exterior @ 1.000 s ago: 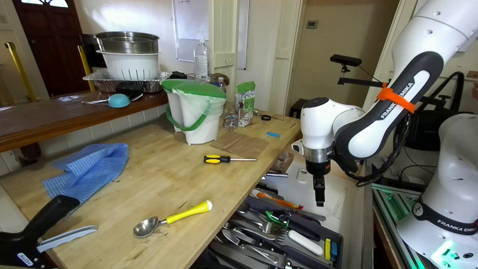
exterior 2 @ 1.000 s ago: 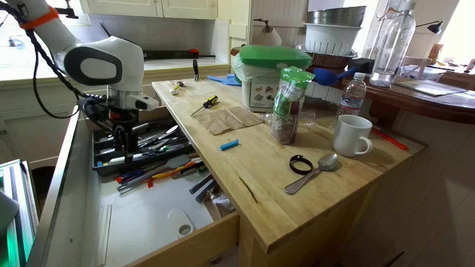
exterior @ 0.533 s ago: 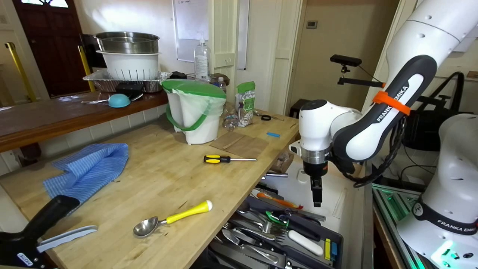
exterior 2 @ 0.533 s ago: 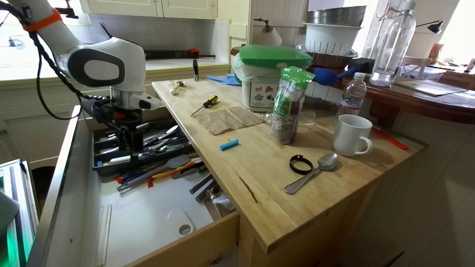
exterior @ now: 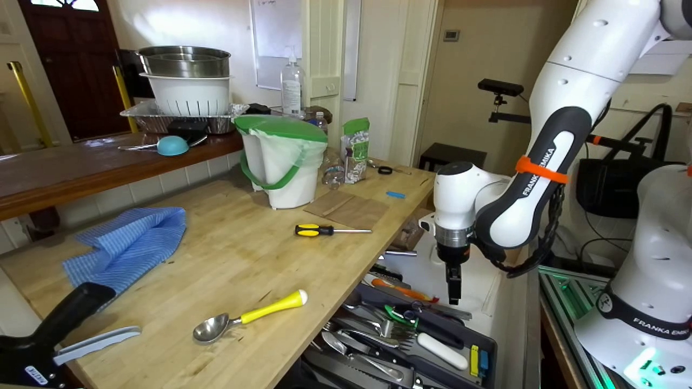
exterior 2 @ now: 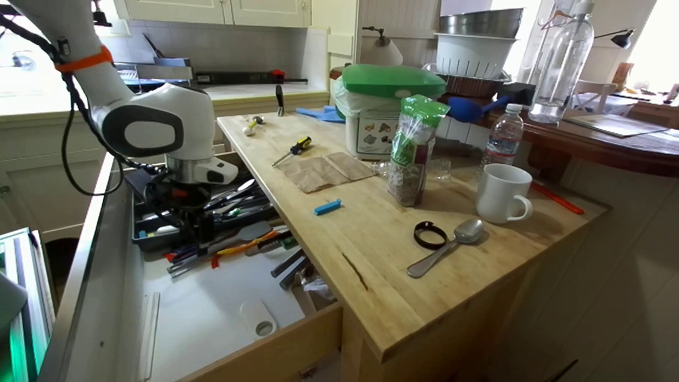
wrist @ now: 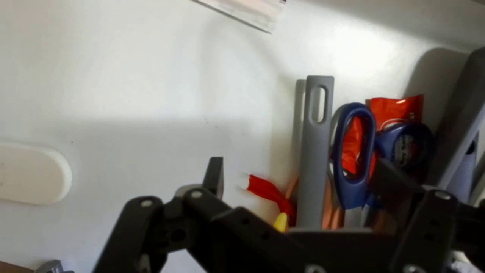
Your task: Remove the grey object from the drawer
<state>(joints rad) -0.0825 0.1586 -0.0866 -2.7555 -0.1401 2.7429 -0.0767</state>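
The open drawer (exterior 2: 265,347) shows in both exterior views, with its pale floor and a jumble of tools. A long grey object (wrist: 315,151), a flat handle with a slot near its end, lies on the drawer floor in the wrist view. My gripper (wrist: 304,176) is open and empty above it. One finger is left of the grey object, over bare floor. The other is right of it, over blue-handled scissors (wrist: 354,151). The grey object's lower part is hidden behind the gripper. In an exterior view the gripper (exterior: 454,301) points down into the drawer.
A dark tray (exterior 2: 151,243) of cutlery stands beside the gripper in the drawer. A red tip (wrist: 267,189), a red packet (wrist: 396,108) and a dark grey bar (wrist: 460,125) lie near the grey object. The wooden countertop (exterior: 232,270) overhangs the drawer, with a screwdriver (exterior: 324,230) on it.
The gripper has moved down into the drawer, with only a small shift sideways. The arm has lowered with it. The drawer's contents have not visibly moved.
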